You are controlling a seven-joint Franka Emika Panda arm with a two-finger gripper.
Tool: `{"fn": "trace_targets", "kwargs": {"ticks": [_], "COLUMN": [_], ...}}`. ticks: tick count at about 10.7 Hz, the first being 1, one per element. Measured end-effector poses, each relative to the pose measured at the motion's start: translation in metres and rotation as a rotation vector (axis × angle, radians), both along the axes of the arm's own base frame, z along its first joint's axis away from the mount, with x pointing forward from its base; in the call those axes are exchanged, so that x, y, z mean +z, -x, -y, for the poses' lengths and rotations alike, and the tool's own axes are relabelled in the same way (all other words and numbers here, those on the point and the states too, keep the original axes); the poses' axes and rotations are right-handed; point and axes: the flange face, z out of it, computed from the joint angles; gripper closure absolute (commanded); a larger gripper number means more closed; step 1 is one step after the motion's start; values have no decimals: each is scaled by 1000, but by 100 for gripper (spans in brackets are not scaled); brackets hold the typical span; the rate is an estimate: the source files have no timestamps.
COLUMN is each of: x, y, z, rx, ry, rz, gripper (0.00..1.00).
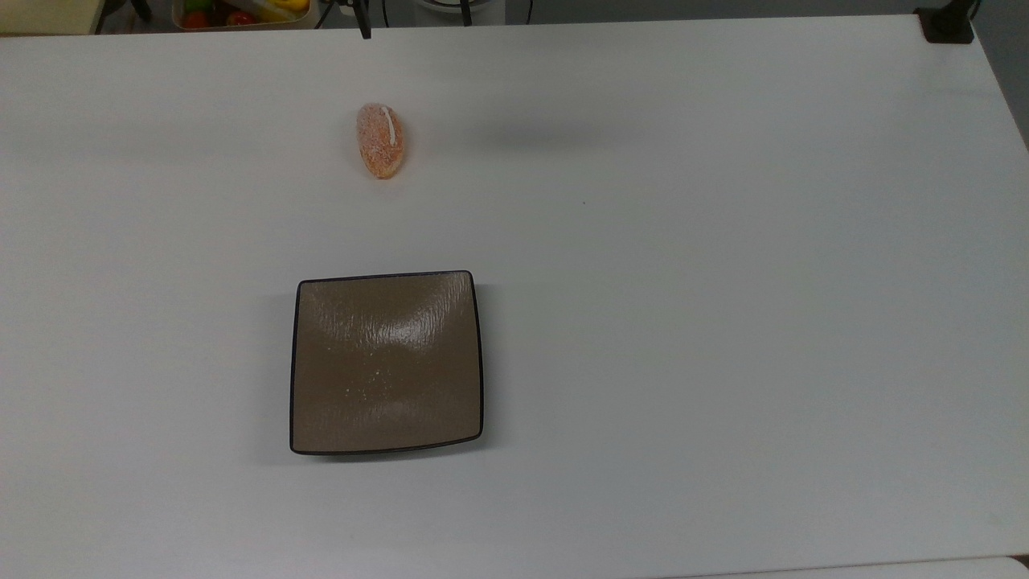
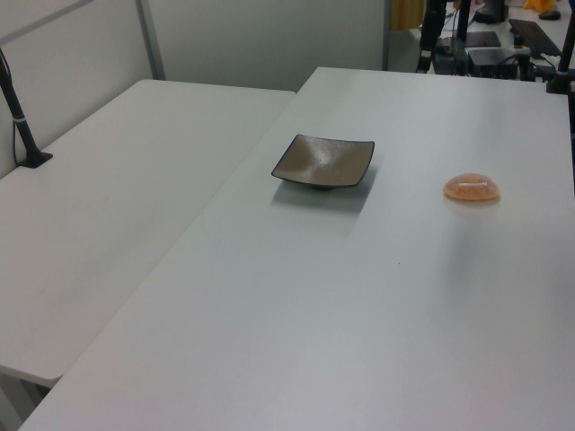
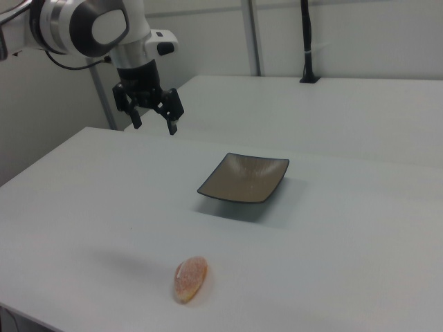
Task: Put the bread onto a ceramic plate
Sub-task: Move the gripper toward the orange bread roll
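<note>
The bread (image 1: 381,140), a small orange-brown speckled loaf with a white stripe, lies on the white table, apart from the plate; it also shows as the bread (image 2: 472,188) and the bread (image 3: 190,279). The square brown ceramic plate (image 1: 387,362) sits bare, seen too as the plate (image 2: 323,161) and the plate (image 3: 243,178). My gripper (image 3: 154,126) hangs high above the table in the right view's upper left, open, with nothing between its fingers, well away from both the bread and the plate.
A second white table (image 2: 108,197) adjoins on the left view's left. A black post (image 3: 306,41) stands at the back in the right view. A bin of coloured items (image 1: 241,12) sits beyond the top view's upper edge. A black clamp (image 1: 947,24) grips the table corner.
</note>
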Motion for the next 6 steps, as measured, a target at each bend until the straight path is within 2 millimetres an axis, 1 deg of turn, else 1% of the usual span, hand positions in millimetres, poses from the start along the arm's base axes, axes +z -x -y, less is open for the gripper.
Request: {"fn": "trace_targets", "kwargs": {"ticks": [3, 6], "x": [-5, -24], "y": [7, 12], "z": [2, 10], "rx": [0, -14], "ry": [-1, 4], "rz": [-18, -57], "gripper": [0, 0]}}
